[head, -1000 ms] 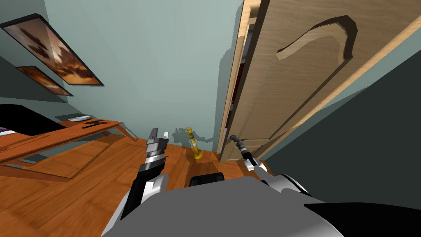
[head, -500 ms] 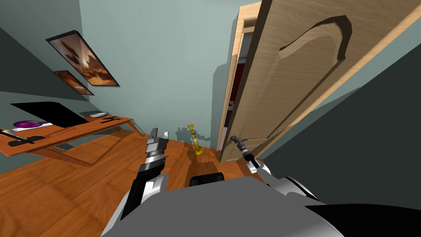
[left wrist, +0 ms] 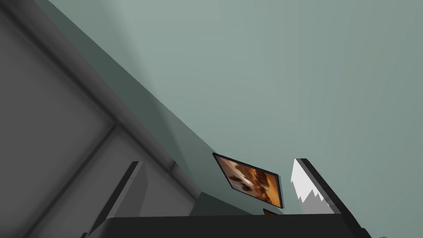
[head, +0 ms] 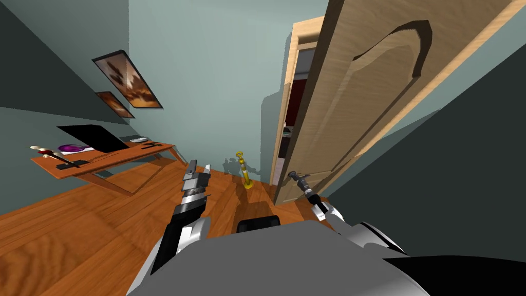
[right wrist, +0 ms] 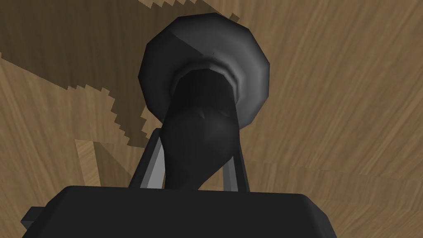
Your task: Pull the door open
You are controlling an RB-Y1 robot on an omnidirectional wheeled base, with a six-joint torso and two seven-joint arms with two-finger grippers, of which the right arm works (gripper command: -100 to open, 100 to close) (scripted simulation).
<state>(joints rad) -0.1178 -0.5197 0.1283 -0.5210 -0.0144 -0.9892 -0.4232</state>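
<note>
Right gripper clenched on the door handle: two fingers press the dark lever's sides, one each side. The handle's long axis runs from its round dark plate on the door face straight back toward the gripper body, so the free end points at the hand. In the head view the handle sits low on the door's near face, close to its free edge, sticking out toward the robot. The door is light wood with an arched recessed panel and stands ajar. Its free edge is off the frame, with a narrow gap between them showing dark red and grey. The door's long axis climbs toward the upper right of the head view (slant is the camera's, the walls share it). Left gripper is released, its fingers well apart, held in front of the chest over the wooden floor, away from the door. A yellow post stands on the floor near the wall, between the left gripper and the frame. An orange-brown desk is off to the left, and two framed pictures hang on the wall above it.
</note>
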